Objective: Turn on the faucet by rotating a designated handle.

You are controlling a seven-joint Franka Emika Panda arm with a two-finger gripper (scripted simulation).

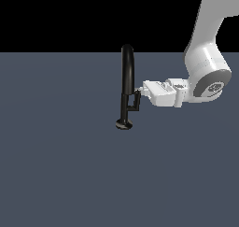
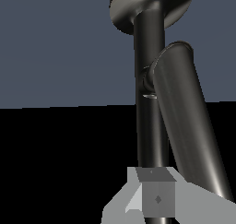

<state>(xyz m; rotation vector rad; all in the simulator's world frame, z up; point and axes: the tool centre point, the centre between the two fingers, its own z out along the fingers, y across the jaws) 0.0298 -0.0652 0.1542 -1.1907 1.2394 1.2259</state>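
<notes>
On the exterior view's left the grey bench (image 1: pixel 56 165) lies bare; near its middle stands the faucet (image 1: pixel 127 76), upright on its small base disc. Just to its right the handle (image 1: pixel 136 100) branches off the lower stem, and the jaws (image 1: pixel 140 91) reach in sideways to touch its upper end. Whether they are open or clamped I cannot tell; the wrist view shows only one finger (image 2: pixel 156 197) close to the lever. The approach looks done; the rotation itself appears still to come.

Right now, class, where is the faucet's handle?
In the exterior view the handle branches off the faucet low on its stem, on the exterior view's right, with the gripper right against it.
</notes>
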